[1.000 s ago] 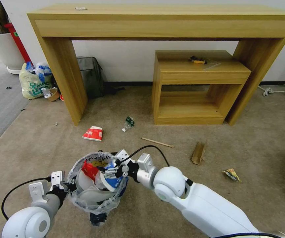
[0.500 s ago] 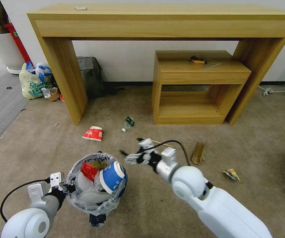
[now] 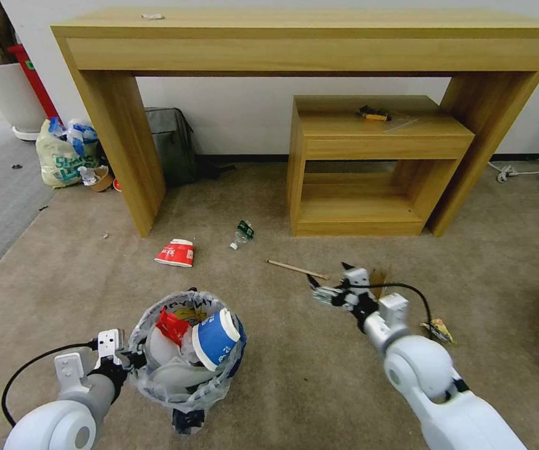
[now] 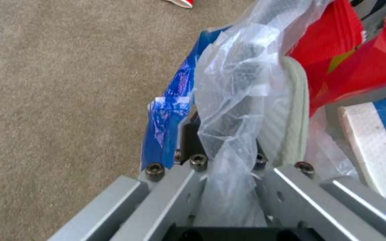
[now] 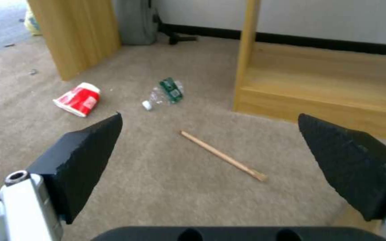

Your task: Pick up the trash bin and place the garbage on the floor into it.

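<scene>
Left gripper (image 3: pixel 119 356), lower left of the head view, is pinched on the rim of the trash bin (image 3: pixel 185 390); bag liner bunched between the fingers in the left wrist view. Bin holds a blue-white cup (image 3: pixel 216 337) and a red wrapper (image 3: pixel 170 325). Right gripper (image 3: pixel 326 289), right of centre, is spread wide and empty above the floor (image 3: pixel 281 375). Wooden stick (image 3: pixel 297 269) lies just beyond it, cardboard scrap (image 3: pixel 378 278) beside it. Red-white cup (image 3: pixel 175 252) and small bottle (image 3: pixel 242 232) lie in open carpet at frame centre.
</scene>
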`<state>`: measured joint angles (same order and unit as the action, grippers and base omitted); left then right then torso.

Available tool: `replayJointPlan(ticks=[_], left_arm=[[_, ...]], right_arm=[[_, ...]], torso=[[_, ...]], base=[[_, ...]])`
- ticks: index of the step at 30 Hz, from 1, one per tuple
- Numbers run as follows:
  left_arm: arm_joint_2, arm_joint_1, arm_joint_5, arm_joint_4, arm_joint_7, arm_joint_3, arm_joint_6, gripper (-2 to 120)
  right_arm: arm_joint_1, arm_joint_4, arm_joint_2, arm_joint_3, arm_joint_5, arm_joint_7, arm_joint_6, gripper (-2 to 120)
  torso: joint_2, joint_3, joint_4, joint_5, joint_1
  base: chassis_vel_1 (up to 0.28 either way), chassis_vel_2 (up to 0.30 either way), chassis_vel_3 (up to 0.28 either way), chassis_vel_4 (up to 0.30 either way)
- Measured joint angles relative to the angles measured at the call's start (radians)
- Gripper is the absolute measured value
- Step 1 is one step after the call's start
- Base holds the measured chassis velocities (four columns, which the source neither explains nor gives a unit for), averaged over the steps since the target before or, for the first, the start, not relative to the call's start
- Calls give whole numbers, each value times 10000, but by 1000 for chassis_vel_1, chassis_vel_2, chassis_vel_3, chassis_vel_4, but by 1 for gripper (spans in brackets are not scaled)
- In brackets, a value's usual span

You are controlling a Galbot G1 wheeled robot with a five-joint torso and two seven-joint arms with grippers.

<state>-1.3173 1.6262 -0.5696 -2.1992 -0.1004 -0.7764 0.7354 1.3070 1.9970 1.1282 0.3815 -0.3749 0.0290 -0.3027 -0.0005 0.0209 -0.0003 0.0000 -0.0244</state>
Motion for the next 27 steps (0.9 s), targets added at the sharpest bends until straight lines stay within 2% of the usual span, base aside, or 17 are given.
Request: replayJointPlan(ticks=[6,27], left_arm=[[-34,14,83,-33,23,29,0,0],[-38,83,133,-128,22,92,0,0]], right_arm=[[377,113,52,470,6,167,125,100],[948,275,-81,1066,-94,475,381,100]], torso=[[-1,-1,2,0,0],[0,1,-2,0,-1]], base=[[-61,-80,82,82],[-169,-168,161,165]])
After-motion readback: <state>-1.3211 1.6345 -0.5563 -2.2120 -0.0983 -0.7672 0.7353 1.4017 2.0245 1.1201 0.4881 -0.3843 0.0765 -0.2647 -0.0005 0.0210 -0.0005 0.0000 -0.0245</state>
